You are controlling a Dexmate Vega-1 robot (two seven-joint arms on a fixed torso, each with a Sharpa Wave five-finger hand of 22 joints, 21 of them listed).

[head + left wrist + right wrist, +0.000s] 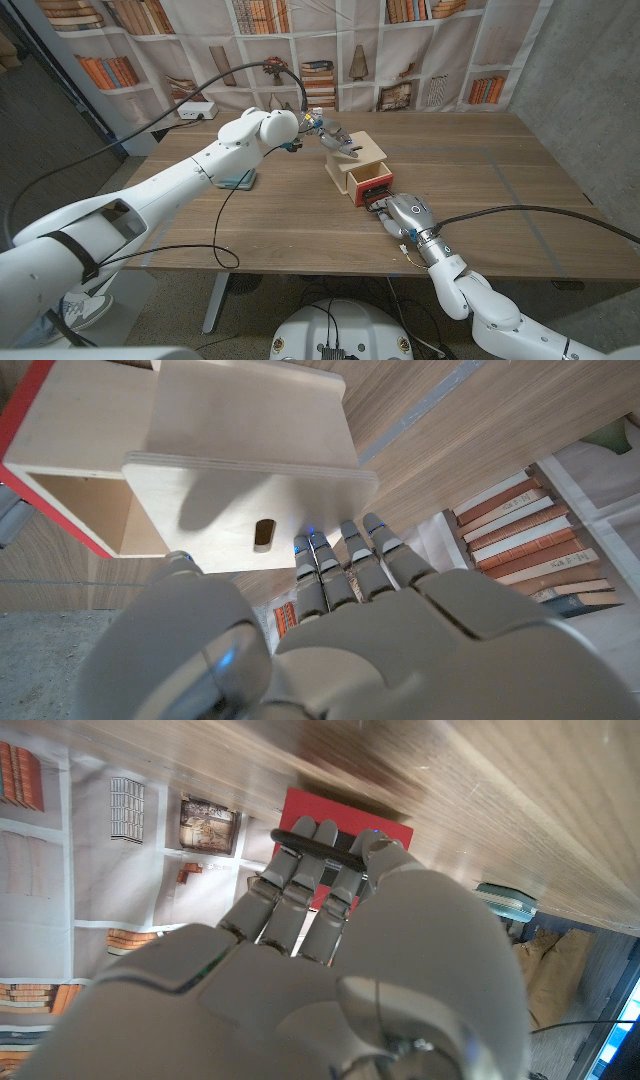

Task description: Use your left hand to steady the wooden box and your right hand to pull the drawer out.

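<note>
A wooden desk (480, 190) fills the scene before a bookshelf-print backdrop (330, 40). Just past centre, toward one o'clock, sits the wooden box (355, 160), its red-fronted drawer (372, 186) drawn partly out toward five o'clock. The robot's left hand (335, 140) reaches in from ten o'clock and presses on the box's top, fingers (345, 565) extended against the pale plywood, grasping nothing. The right hand (400, 212), coming from five o'clock, meets the drawer's front, its fingers (300, 885) curled around the black handle (320, 840). At nine o'clock of the box, a small teal object (238, 181) lies on the desk
</note>
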